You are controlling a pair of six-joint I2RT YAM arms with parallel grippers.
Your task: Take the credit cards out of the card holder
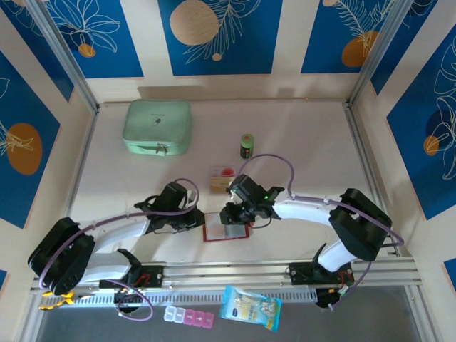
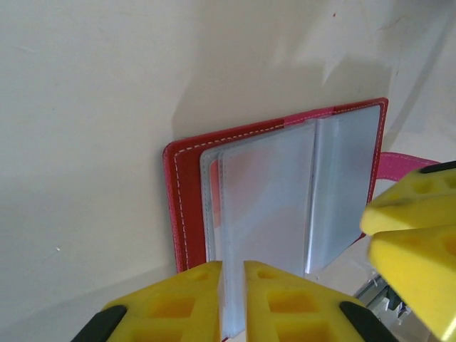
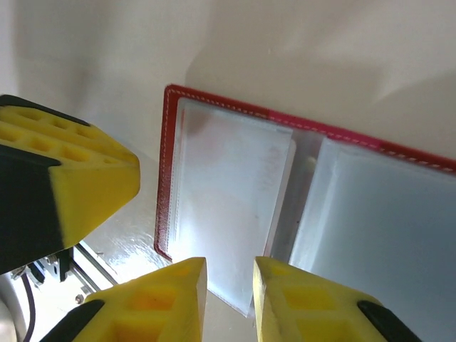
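Here's what we're seeing. The card holder [image 1: 228, 234] lies open flat on the table with its long side running left-right and its spine pointing away from the arm bases. Its clear sleeves [image 2: 271, 199] face up.

The left gripper [image 2: 233, 299] sits at its left edge, closing on one sleeve. The right gripper [image 3: 229, 285] hangs over the holder, fingers a little apart. A sleeve corner pokes between them, and as far as we can tell it isn't squeezed. The two claws crowd each other right over the holder.

Just beyond the holder are the credit cards [image 1: 222, 178], one tan-orange and white patch with red. We can't tell if it's one card or a stack.

- **Further beyond:** one green can [image 1: 246, 145].
- **Beyond and left:** one mint-green zip case [image 1: 157, 127].
- **On the near side:** one pill box [image 1: 189, 317] and one blue packet [image 1: 250, 308].
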